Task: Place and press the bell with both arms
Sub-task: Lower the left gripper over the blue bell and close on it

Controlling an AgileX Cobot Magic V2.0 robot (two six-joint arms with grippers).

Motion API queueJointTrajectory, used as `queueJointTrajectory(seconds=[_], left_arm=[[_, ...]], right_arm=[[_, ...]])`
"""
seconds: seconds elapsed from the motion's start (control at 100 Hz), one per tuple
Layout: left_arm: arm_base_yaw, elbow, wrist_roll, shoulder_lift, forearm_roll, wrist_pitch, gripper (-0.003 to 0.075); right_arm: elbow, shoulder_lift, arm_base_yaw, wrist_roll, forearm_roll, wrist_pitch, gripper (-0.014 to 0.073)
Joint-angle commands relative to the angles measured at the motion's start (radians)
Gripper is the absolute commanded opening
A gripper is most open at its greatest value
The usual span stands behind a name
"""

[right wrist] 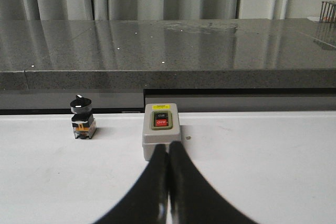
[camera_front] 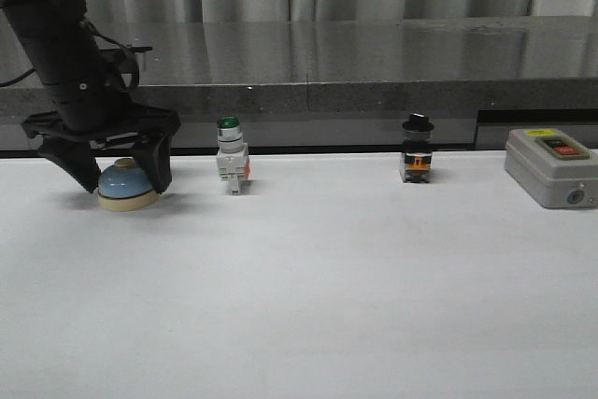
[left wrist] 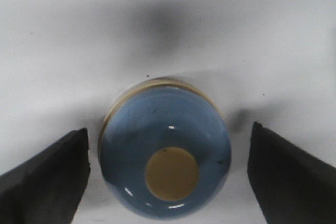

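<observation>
- Right end effector is sitting nearest the robot, fingers pressed together with nothing between them, pointing at the grey two-button box. It is not showing in the front view, so its reach to the bell is hard to judge.
- Risk: if the right arm is the one pressing, it is facing a long sweep across the surface and could be clipping the black-capped switch or the green-capped switch on the way.
- Left end effector is standing spread wide over the bell, one finger either side; wrist view is showing gaps on both sides, so nothing is gripped.
- The bell is resting on the surface at far left, near the back edge, just left of the green-capped switch.
- Risk: bell is looking roughly centred between the fingers. Closing off-centre could be shoving it sideways or tipping it.
- Risk: the dome is glossy and rounded, so pads closing high on it are likely slipping upward; gripping low near the cream base looks safer.
- Risk: descending further could be pushing the cream button prematurely.
</observation>
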Motion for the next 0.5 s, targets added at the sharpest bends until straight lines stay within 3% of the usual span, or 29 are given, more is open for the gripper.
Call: queueJointTrajectory(seconds=[0.0,0.16,0.49], left_arm=[[-0.004,-0.031,0.002,-0.056,-0.015,-0.015,0.0505],[-0.006,-0.031,0.002,-0.056,-0.015,-0.012,0.0403],[-0.006,-0.031,0.002,-0.102,-0.008,0.056,0.0399]], right_arm=[[-0.014,-0.017,-0.001,-0.002,-0.012,-0.081,-0.006],[-0.014,-0.017,-0.001,-0.002,-0.012,-0.081,-0.006],[-0.014,-0.017,-0.001,-0.002,-0.012,-0.081,-0.006]])
